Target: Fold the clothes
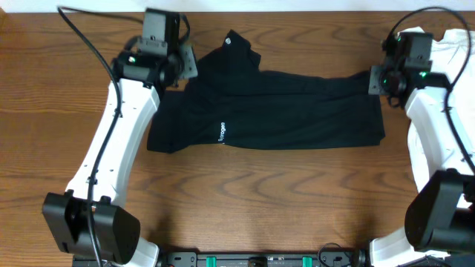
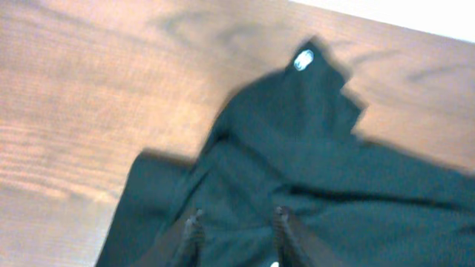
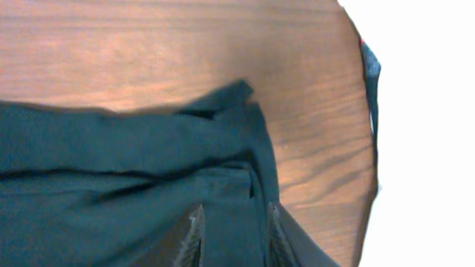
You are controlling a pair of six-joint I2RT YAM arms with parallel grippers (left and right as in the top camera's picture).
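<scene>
Both arm bases sit at the near edge of the table (image 1: 245,200). The left arm (image 1: 111,148) slants away and inward. The right arm (image 1: 430,126) rises nearly straight along the right side, bending inward at the wrist.

The black shirt (image 1: 282,111) lies flat across the middle of the table as a long folded band, its white logo print (image 1: 221,132) near the front edge and one part poking out toward the far side.

The left pincer (image 2: 237,219) hangs over the shirt's far left corner, jaws parted, pinching nothing. The right pincer (image 3: 232,216) sits over the shirt's right end, jaws likewise apart.

A white cloth (image 1: 456,44) lies at the far right corner.
</scene>
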